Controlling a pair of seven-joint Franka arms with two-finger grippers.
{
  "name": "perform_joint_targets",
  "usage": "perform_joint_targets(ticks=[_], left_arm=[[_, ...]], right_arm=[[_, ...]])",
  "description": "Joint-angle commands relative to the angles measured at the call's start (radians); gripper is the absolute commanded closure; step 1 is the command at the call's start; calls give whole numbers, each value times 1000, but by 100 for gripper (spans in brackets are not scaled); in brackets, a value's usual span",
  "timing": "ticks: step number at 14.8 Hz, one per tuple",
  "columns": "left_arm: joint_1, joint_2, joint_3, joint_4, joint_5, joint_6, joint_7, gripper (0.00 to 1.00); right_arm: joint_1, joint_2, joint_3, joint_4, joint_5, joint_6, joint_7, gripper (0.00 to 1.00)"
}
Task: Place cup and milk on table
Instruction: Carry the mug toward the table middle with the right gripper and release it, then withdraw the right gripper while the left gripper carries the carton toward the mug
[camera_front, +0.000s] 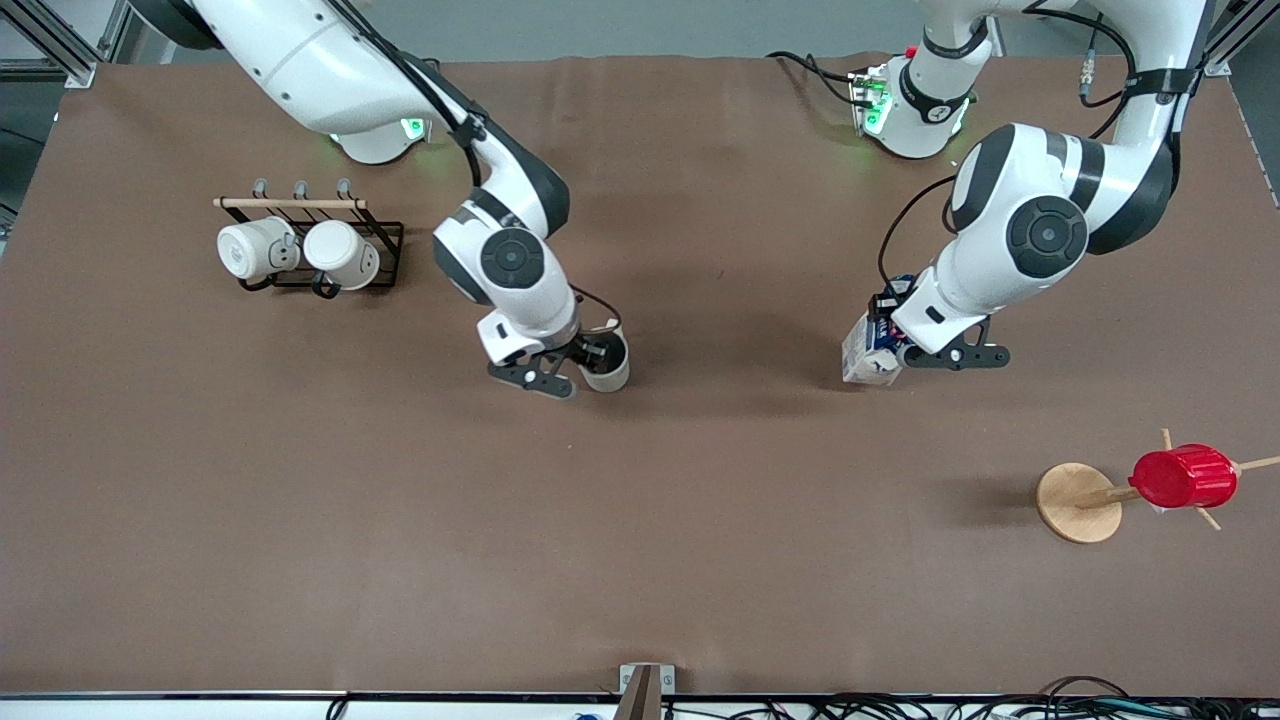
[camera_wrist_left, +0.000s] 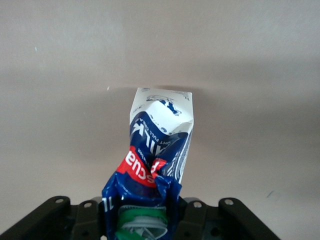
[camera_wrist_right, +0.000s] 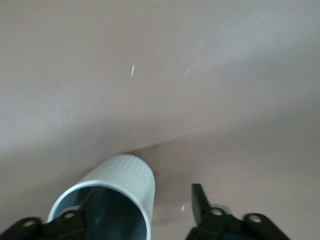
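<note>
The cream-beige cup (camera_front: 609, 366) stands on the brown table (camera_front: 640, 520) near the middle. My right gripper (camera_front: 578, 364) is at its rim. In the right wrist view the cup (camera_wrist_right: 129, 184) shows its grey inside. One finger (camera_wrist_right: 91, 204) is inside the cup and the other (camera_wrist_right: 199, 200) is outside, clear of the wall, so my right gripper (camera_wrist_right: 145, 206) is open. My left gripper (camera_front: 900, 350) is shut on the milk carton (camera_front: 866, 355) at its crumpled top, by the green cap (camera_wrist_left: 141, 220). The carton (camera_wrist_left: 160, 130) hangs tilted with its base at or just above the table.
A black wire rack (camera_front: 385, 245) with two white mugs (camera_front: 300, 250) stands toward the right arm's end. A red ribbed cup (camera_front: 1183, 477) hangs on a wooden peg stand (camera_front: 1078, 502) toward the left arm's end, nearer the camera. A small bracket (camera_front: 645, 685) sits at the table's near edge.
</note>
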Motion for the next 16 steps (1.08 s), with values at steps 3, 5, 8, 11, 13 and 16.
perform_joint_targets(ticks=[3,5,8,11,13,16], left_arm=[[-30,148,-7,243,9,-26,-91,85],[-54,202,-7,333,12,-53,-116,85],[-110,327,-5,528,14,-185,-133,87],[-163,418,-5,667,11,-293,-131,87],[-194,427,-5,668,9,-296,-131,93],[-260,461,-5,668,6,-296,-149,98]], right_arm=[[-144,-236,10,-35,-16,-170,-159,0],[-146,-295,-77,-34,-8,-218,-242,0],[-148,-387,-218,-34,79,-282,-412,0],[-148,-463,-396,-17,177,-405,-775,0],[-148,-506,-485,-17,203,-425,-917,0],[-151,-547,-600,12,261,-494,-1165,0]])
